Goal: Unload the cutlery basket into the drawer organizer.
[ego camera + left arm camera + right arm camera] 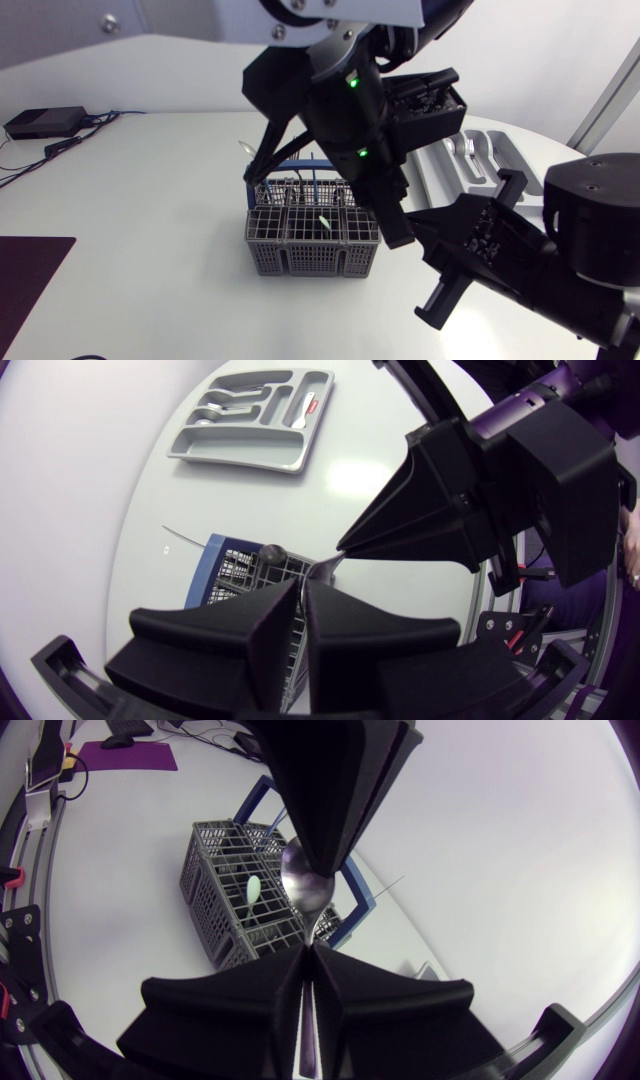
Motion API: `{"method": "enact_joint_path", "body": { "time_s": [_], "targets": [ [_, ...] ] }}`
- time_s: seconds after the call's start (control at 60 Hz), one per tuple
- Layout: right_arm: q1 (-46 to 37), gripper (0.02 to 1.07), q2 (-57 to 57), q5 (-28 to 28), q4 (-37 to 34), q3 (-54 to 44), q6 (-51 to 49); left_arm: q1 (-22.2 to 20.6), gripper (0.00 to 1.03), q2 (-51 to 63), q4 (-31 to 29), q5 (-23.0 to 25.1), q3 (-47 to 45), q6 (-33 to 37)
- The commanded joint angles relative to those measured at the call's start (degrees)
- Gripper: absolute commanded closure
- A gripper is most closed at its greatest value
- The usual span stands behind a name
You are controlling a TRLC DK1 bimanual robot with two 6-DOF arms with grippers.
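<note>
The right gripper (308, 952) is clamped on the handle of the spoon (305, 885). The left gripper (303, 584) has its fingers pressed together on the bowl end, so both hold the same spoon in the air, near the cutlery basket (290, 252). I judge this to be a hand-over: one side should loosen only when the other grip is firm, then draw back straight along the spoon. In the basket stands one pale green piece (253, 892), and perhaps a thin one at the far corner. The drawer organizer (235, 458), well apart, already holds several pieces in its compartments.
</note>
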Motion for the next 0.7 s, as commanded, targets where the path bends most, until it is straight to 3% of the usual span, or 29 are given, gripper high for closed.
{"method": "enact_joint_path", "body": {
  "time_s": [0.0, 0.017, 0.05, 0.117, 0.25, 0.383, 0.45, 0.5, 0.683],
  "targets": [
    [0.0, 0.95, 0.2, -0.5, -0.7, -0.3, -1.2, 0.1, 0.47, 0.8, -0.2, 0.7, 3.7, -1.0],
    [0.0, 0.95, 0.0, -0.9, -0.9, -0.4, -1.2, 0.3, 0.34, 0.6, -0.2, 0.8, 4.7, -1.1],
    [-0.4, 0.95, -0.4, -1.3, -1.4, -0.4, -1.3, 0.7, 0.21, 0.6, -0.2, 0.8, 5.6, -1.2],
    [-1.7, 0.95, -1.1, -2.9, -2.2, -0.9, -1.7, 2.1, 0.06, 0.4, -0.1, 1.2, 7.6, -1.3],
    [-7.9, 0.95, -3.5, -8.4, -3.9, -2.4, -3.8, 5.0, 0.05, -0.4, 0.0, 1.2, 10.2, -0.5],
    [-20.5, 0.94, -5.7, -19.3, -5.8, -3.3, -8.0, 9.1, 0.05, -2.1, 0.2, 2.4, 8.5, 4.7],
    [-26.8, 0.94, -5.6, -25.0, -6.5, -3.7, -10.4, 10.2, 0.05, -3.7, 1.4, 2.6, 5.4, 9.0],
    [-36.4, 0.94, -3.9, -32.4, -6.3, -4.3, -14.9, 11.3, 0.06, -7.0, 5.9, 2.6, -1.9, 16.4],
    [-54.5, 0.94, 5.9, -46.3, -5.8, -3.1, -26.2, 12.5, 0.06, -10.4, 10.5, 2.7, -13.7, 28.4]
  ]
}}
